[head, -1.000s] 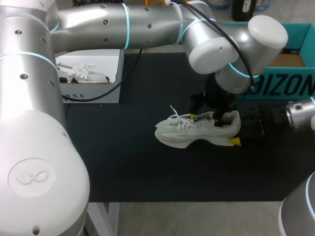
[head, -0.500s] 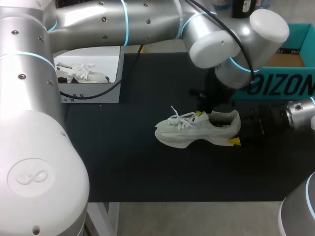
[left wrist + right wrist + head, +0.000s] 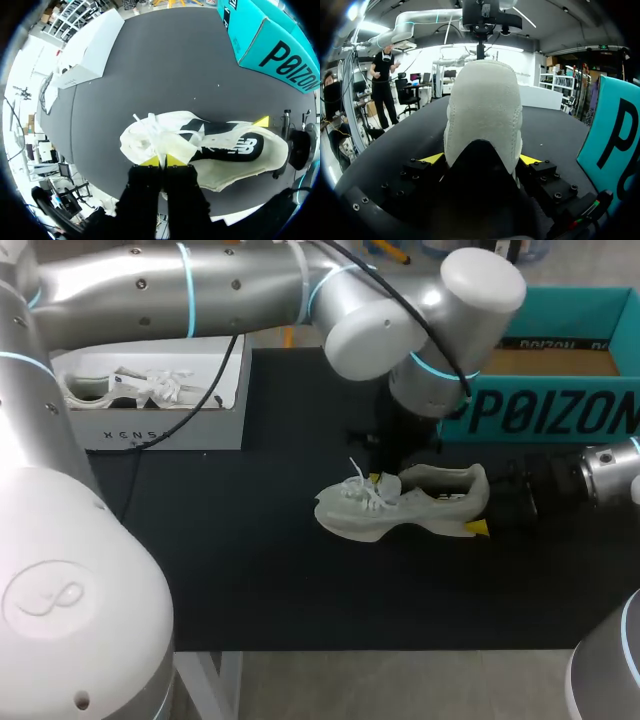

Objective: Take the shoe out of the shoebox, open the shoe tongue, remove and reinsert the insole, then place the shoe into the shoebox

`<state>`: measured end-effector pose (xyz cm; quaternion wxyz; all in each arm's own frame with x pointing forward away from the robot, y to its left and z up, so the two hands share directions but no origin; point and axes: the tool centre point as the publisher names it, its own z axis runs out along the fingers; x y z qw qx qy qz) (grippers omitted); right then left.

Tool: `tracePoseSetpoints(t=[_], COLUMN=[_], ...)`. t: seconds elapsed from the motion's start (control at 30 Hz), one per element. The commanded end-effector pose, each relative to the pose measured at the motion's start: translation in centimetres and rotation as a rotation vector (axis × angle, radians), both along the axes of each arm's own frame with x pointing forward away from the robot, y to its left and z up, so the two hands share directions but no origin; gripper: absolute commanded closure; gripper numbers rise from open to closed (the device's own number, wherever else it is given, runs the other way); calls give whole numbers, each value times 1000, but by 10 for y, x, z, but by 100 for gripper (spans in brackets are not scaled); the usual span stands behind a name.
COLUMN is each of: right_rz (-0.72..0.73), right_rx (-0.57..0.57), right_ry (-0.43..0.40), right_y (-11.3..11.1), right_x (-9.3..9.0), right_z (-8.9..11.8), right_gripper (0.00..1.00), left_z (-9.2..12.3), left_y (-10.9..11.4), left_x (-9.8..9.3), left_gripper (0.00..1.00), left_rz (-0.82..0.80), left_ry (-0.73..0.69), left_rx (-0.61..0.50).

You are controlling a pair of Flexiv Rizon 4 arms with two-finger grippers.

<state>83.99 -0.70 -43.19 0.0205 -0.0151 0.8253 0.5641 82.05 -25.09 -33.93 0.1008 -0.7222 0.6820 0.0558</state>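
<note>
since a second ago the left arm [image 3: 250, 290] has swung toward the white box [image 3: 160, 426], carrying the left gripper [image 3: 380, 480] from over the shoe's opening toward the laces [image 3: 360, 486]. shoe [image 3: 400, 512] and right gripper [image 3: 482, 512] have stayed where they were.

the shoe stands upright near the middle of the desk [image 3: 250, 560], toe toward the white box and heel toward the right arm. it is well apart from the white box and just in front of the teal box [image 3: 540, 415].

in the left wrist view the left gripper [image 3: 161, 161] has its yellow tips pressed almost together on the edge of the tongue [image 3: 177, 148], pinching it just behind the laces [image 3: 147, 125]. the opening gapes behind the tongue, and the dark insole [image 3: 240, 147] shows inside the shoe [image 3: 150, 142].

in the right wrist view the right gripper [image 3: 481, 160] is clamped on the heel of the shoe [image 3: 482, 110], one yellow tip against each side. the heel fills the space between the fingers.

the white box sits at the desk's far left with a second shoe [image 3: 130, 388] inside it. the teal box stands open at the far right.
</note>
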Motion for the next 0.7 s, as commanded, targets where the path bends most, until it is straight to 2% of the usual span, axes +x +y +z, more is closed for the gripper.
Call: tracePoseSetpoints(t=[0.03, 0.1, 0.17, 0.3, 0.4, 0.47, 0.5, 0.53, 0.57, 0.7], right_rz=[-2, -2, -2, -2, -2, -2, -2, -2, -2, -2], right_rx=[-3, -3, -3, -3, -3, -3, -3, -3, -3, -3], right_ry=[0, 0, 0, 0, 0, 0, 0, 0, 0, 0], right_y=[1, 1, 1, 1, 1, 1, 1, 1, 1, 1], right_x=[0, 0, 0, 0, 0, 0, 0, 0, 0, 0], right_z=[-2, -2, -2, -2, -2, -2, -2, -2, -2, -2], right_gripper=[100, 100, 100, 100, 100, 100, 100, 100, 100, 100], left_z=[-3, -2, -1, 0, -2, -2, -2, -1, 0, 8], left_y=[1, -8, -16, -26, -30, -33, -34, -36, -36, -39], left_x=[0, -1, -1, 0, 2, 3, 3, 2, 2, -2], left_gripper=[78, 24, 0, 0, 0, 7, 49, 80, 100, 100], left_rz=[-74, -103, -121, -134, -126, -126, -126, -127, -129, -145], left_ry=[10, 9, 13, 23, 24, 26, 26, 23, 23, 6], left_rx=[-223, -267, -288, -354, -362, -381, -382, -387, -395, -391])
